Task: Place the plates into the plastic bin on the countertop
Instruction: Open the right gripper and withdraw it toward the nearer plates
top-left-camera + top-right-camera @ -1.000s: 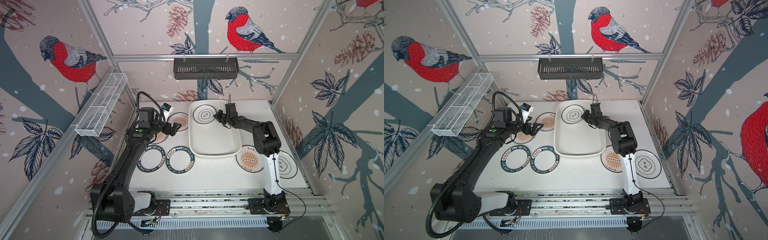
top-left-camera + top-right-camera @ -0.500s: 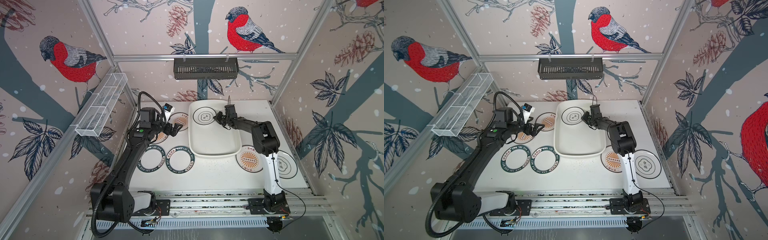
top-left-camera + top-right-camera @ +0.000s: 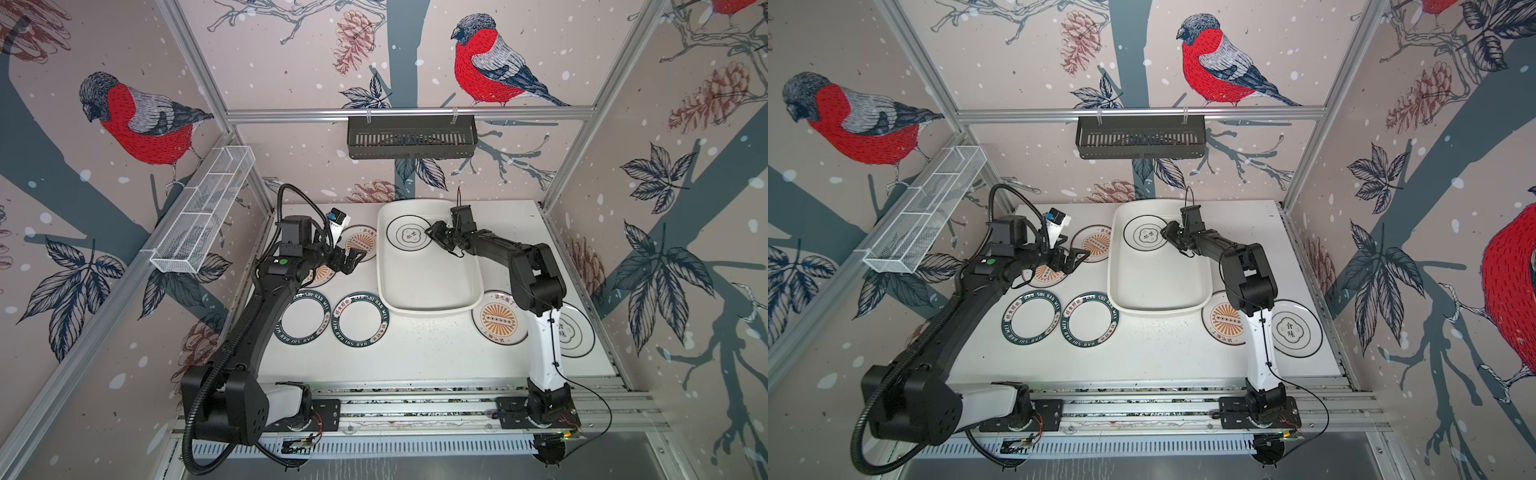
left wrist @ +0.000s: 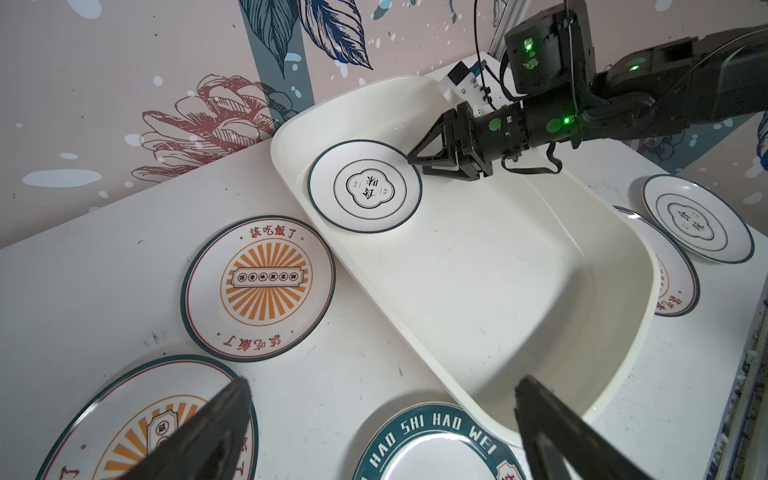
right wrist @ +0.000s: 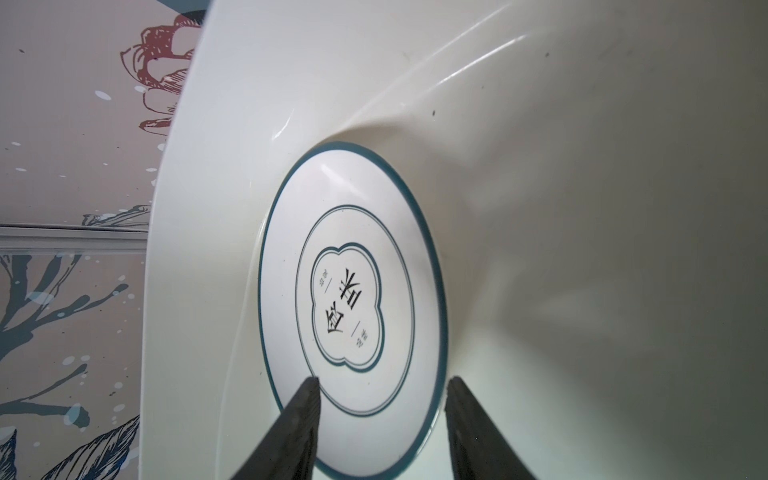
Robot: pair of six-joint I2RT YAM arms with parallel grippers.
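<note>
Right end effector (image 3: 432, 233) has its fingers (image 5: 305, 415) parted and pinches nothing. In the right wrist view they stand either side of the near rim of a line-motif plate (image 5: 353, 311); whether the tips touch it I cannot tell. That plate lies flat in the far left corner of the plastic bin (image 3: 428, 308) and is the only plate inside it in both top views.

Left end effector (image 3: 353, 259) is spread wide and holds nothing. It hangs above the desk (image 3: 436, 357) just left of the bin, between two plates: the far sunburst plate (image 3: 360, 243) lies beside the bin's rim, and the near sunburst plate (image 3: 320, 275) is partly hidden under the wrist.

Nearer the arm bases, one green-rimmed plate (image 3: 303, 318) and another green-rimmed plate (image 3: 360, 319) lie side by side on the desk. By the bin's near right corner lies a third sunburst plate (image 3: 498, 319), its edge at the bin's rim. A second line-motif plate (image 3: 582, 332) sits just beside it, partly behind the right arm.
</note>
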